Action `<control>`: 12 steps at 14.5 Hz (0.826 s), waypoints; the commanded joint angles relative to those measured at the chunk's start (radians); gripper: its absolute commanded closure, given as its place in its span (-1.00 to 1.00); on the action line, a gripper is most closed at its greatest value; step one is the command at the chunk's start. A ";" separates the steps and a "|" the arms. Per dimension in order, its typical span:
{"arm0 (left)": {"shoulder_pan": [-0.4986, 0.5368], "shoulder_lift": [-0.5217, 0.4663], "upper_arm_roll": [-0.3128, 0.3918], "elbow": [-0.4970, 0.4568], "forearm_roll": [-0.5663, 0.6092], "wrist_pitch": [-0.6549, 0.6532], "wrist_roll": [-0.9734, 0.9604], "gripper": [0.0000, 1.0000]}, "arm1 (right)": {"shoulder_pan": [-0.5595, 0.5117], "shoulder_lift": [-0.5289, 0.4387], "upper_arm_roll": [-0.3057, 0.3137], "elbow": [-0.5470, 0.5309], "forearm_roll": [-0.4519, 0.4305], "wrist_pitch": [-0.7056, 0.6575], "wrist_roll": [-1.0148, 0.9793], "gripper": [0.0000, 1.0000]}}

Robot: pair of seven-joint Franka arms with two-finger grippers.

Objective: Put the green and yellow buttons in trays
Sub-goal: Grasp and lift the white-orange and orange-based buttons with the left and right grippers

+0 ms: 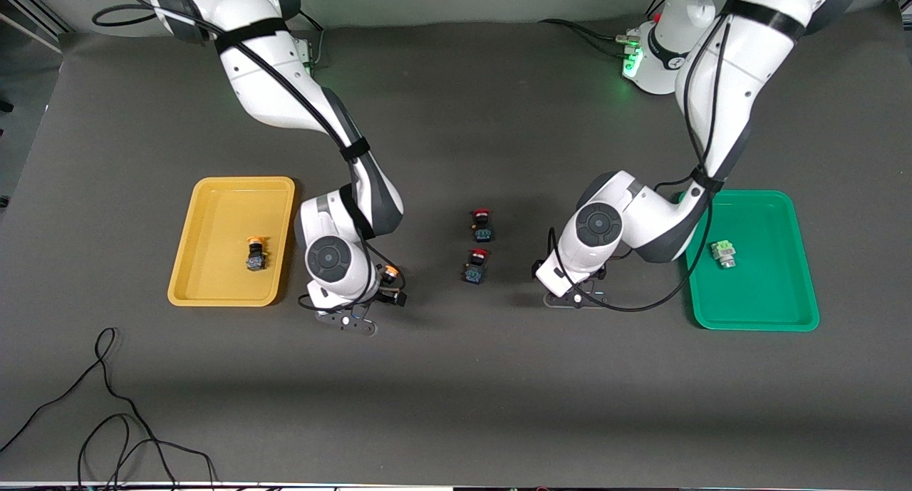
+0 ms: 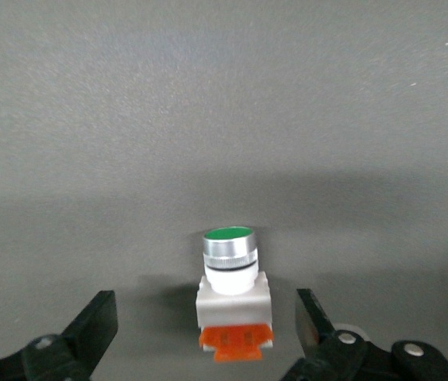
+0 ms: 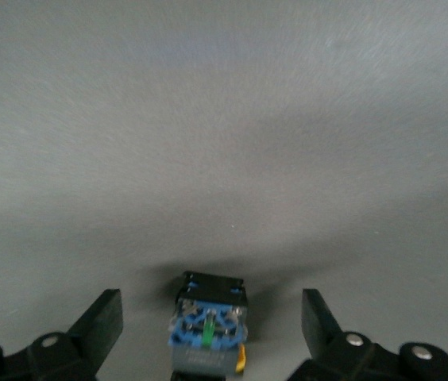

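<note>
My left gripper (image 2: 206, 317) is open and low over the table mat, its fingers on either side of a white-bodied button (image 2: 232, 278) with a green cap and an orange base. In the front view that hand (image 1: 573, 281) hides the button. My right gripper (image 3: 212, 313) is open around a black-blue button (image 3: 208, 329) with a yellow cap, which shows beside that hand (image 1: 391, 281) in the front view. The yellow tray (image 1: 214, 213) holds one yellow-capped button (image 1: 256, 253). The green tray (image 1: 769, 298) holds one white-silver button (image 1: 724, 254).
Two red-capped black-blue switches (image 1: 482, 224) (image 1: 476, 265) stand on the mat between the two hands. Loose black cables (image 1: 107, 420) lie near the front edge at the right arm's end of the table.
</note>
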 commanded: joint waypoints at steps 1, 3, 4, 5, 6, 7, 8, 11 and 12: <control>-0.023 -0.009 0.009 0.012 0.024 -0.007 -0.068 -0.78 | 0.030 0.004 -0.011 -0.048 0.024 0.059 0.019 -0.99; -0.045 -0.010 0.010 0.012 0.024 -0.011 -0.132 -0.28 | 0.027 -0.011 -0.011 -0.059 0.024 0.057 0.005 -0.10; -0.045 -0.011 0.010 0.011 0.024 -0.016 -0.144 0.06 | 0.027 -0.023 -0.011 -0.059 0.024 0.053 0.005 0.63; -0.046 -0.011 0.010 0.012 0.024 -0.016 -0.148 0.32 | 0.028 -0.033 -0.011 -0.061 0.024 0.050 0.004 1.00; -0.046 -0.011 0.010 0.012 0.024 -0.017 -0.164 0.46 | 0.030 -0.046 -0.011 -0.067 0.024 0.046 0.005 1.00; -0.046 -0.011 0.010 0.012 0.024 -0.019 -0.178 0.50 | 0.031 -0.056 -0.011 -0.068 0.024 0.044 0.005 1.00; -0.046 -0.016 0.009 0.014 0.024 -0.024 -0.180 0.54 | 0.031 -0.074 -0.011 -0.071 0.024 0.043 0.004 1.00; -0.019 -0.103 0.000 0.044 -0.003 -0.118 -0.174 0.56 | 0.018 -0.160 -0.024 -0.065 0.022 -0.075 -0.050 1.00; 0.002 -0.149 -0.005 0.070 -0.058 -0.182 -0.165 0.56 | 0.012 -0.207 -0.044 -0.067 0.021 -0.135 -0.088 1.00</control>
